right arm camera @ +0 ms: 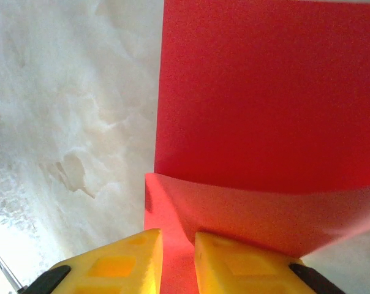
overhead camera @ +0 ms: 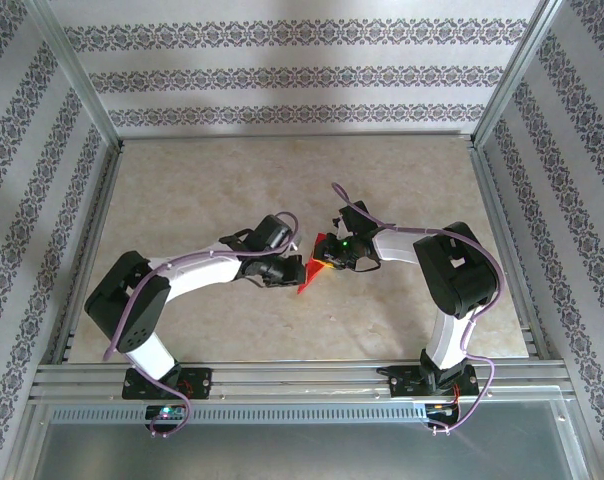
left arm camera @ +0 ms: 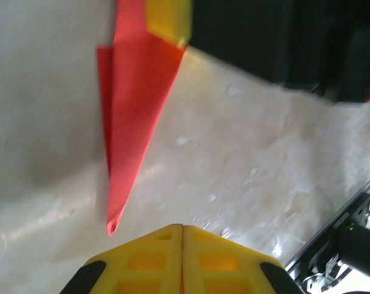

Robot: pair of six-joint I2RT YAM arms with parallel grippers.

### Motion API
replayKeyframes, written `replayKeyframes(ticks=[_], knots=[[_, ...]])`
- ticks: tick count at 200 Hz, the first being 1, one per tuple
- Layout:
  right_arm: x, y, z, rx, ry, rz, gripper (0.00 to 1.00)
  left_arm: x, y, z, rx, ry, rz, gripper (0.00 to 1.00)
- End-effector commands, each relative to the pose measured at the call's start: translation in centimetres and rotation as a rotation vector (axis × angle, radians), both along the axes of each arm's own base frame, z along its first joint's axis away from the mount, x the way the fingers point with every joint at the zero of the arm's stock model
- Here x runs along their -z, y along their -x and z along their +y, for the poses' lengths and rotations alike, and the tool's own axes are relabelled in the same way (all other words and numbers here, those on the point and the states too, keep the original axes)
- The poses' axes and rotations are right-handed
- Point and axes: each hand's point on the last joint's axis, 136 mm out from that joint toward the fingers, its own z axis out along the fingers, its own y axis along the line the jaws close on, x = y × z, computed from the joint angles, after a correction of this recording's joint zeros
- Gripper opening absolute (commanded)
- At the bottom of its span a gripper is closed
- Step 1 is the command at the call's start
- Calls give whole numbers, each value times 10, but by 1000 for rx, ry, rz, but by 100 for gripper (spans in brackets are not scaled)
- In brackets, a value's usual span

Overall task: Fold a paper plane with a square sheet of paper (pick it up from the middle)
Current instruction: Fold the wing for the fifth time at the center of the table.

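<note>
Part open on the wide end of the red paper (right arm camera: 264,110) in the right gripper (right arm camera: 177,245), with folded flaps straight ahead of it. Closed together and empty at the left gripper (left arm camera: 182,229), with the paper's narrow point just ahead and to its left. Probably featherlight, limp, easily creased; best pinched gently along the centre fold, mid-length.
</note>
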Motion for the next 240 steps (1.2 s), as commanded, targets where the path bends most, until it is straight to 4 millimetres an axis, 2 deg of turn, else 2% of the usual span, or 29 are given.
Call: replayKeyframes(ticks=[1, 40, 75, 95, 122, 153, 171, 194, 221, 240], knots=[[48, 26, -27, 21, 153, 133, 27, 4, -23, -5, -40, 12, -32, 7], [45, 26, -25, 17, 145, 131, 27, 24, -28, -17, -33, 24, 15, 6], [42, 25, -22, 14, 129, 128, 27, 44, -26, -9, -39, -40, 45, 4], [33, 21, -18, 6, 105, 109, 27, 55, -21, -2, -44, -75, 63, 3], [7, 9, -8, -20, 48, 42, 28, 65, -13, 6, -48, -107, 88, 2], [-47, -13, 1, -60, -21, -127, 28, 73, -5, 12, -46, -136, 112, 0], [-64, -20, -1, -86, -2, -220, 28, 77, -2, 15, -40, -146, 123, 0], [-65, -19, 3, -120, 0, -237, 28, 78, -1, 16, -39, -149, 123, 0], [-58, -6, 17, -149, -7, -209, 26, 77, -3, 14, -38, -146, 120, 0], [-49, 2, 19, -122, -6, -173, 22, 78, -2, 14, -40, -147, 123, 0]])
